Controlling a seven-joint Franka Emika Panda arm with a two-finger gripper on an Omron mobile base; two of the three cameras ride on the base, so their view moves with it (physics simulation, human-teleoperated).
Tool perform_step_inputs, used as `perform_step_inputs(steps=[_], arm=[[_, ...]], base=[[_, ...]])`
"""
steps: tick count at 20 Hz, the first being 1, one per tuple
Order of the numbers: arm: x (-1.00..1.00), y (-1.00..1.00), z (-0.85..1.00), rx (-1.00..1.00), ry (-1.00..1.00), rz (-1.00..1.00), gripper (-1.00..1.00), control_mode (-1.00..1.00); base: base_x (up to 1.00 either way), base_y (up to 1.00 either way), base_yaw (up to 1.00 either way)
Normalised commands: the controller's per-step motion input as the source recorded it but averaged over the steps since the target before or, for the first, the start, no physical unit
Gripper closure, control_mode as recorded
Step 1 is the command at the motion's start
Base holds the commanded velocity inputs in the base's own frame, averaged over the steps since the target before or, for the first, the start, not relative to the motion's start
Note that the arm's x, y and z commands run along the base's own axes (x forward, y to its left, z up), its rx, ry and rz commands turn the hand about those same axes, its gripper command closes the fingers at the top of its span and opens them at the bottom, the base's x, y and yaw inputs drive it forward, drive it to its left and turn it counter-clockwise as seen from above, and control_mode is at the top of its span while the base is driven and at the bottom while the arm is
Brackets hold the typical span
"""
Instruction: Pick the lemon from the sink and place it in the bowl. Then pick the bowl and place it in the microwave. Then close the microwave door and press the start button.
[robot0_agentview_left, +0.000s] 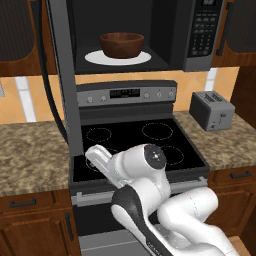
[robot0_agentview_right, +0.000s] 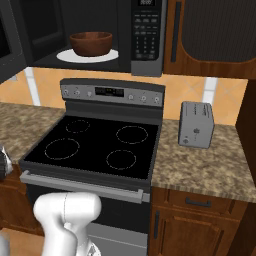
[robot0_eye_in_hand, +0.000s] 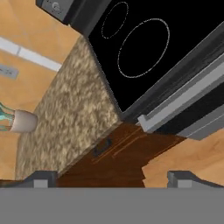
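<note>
The microwave (robot0_agentview_left: 200, 35) (robot0_agentview_right: 145, 35) hangs over the range with its cavity showing. Its door (robot0_agentview_left: 62, 75) (robot0_agentview_right: 10, 37) is swung wide out to the left. Inside, the dark wooden bowl (robot0_agentview_left: 122, 45) (robot0_agentview_right: 90, 43) stands upright on the white turntable (robot0_agentview_left: 95, 58) (robot0_agentview_right: 65, 56). The lemon is hidden, and I cannot tell whether it lies in the bowl. The sink is out of view. My gripper (robot0_eye_in_hand: 111, 180) is open with nothing between its fingertips (robot0_eye_in_hand: 41, 179). It is low, facing the granite counter (robot0_eye_in_hand: 70, 105) and the wooden cabinet front left of the stove.
A black glass stove (robot0_agentview_left: 135, 140) (robot0_agentview_right: 95, 145) (robot0_eye_in_hand: 157, 48) sits under the microwave. A grey toaster (robot0_agentview_left: 212, 111) (robot0_agentview_right: 196, 125) stands on the right counter. A pale pot with a green plant sits on the left counter. A drawer handle (robot0_eye_in_hand: 101, 146) lies just ahead of the hand.
</note>
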Motion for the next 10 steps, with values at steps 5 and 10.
perform_step_inputs(steps=[5,10], arm=[[-0.56,0.71,-0.21,0.06,-0.05,-0.27,-1.0,-1.0],[-0.4,0.6,-0.18,0.04,-0.16,-0.33,-1.0,-1.0]], base=[[0.0,0.0,0.0],[0.0,0.0,0.0]])
